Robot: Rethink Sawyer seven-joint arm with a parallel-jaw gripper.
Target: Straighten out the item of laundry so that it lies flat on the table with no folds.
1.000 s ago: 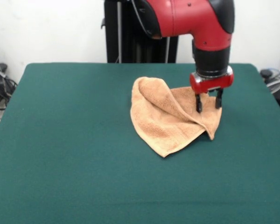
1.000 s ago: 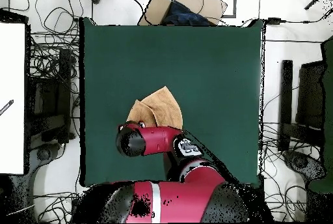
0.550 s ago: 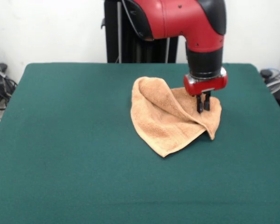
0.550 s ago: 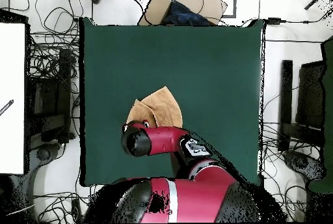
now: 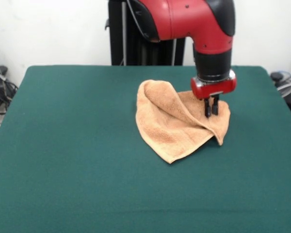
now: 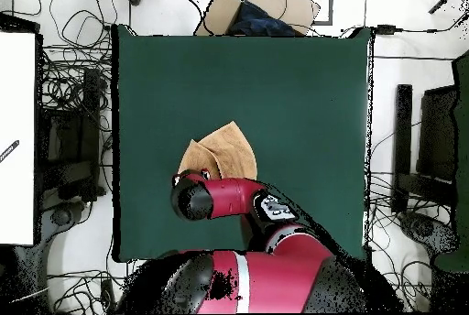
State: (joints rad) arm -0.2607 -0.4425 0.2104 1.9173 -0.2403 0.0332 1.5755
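Observation:
The item of laundry (image 5: 177, 121), a peach-orange towel, lies folded over itself right of the middle of the green table (image 5: 72, 145). One flap curls up at its far left and a pointed corner faces the near side. My gripper (image 5: 211, 112) reaches straight down onto the towel's right part. Its fingers are pressed together, with their tips in the cloth at a fold. In the overhead view the towel (image 6: 224, 151) shows partly. The red arm (image 6: 220, 199) covers its near edge and hides the gripper.
A cardboard box (image 6: 261, 7) sits just beyond the table's far edge in the overhead view. Cables and dark equipment (image 6: 69, 137) lie on the floor on both sides of the table (image 6: 302, 101). A white panel (image 6: 16, 137) stands at the left.
The gripper shifted slightly left over the towel, and its fingers went from open to shut about half a second ago. Nothing has moved since, and the towel's shape is unchanged.

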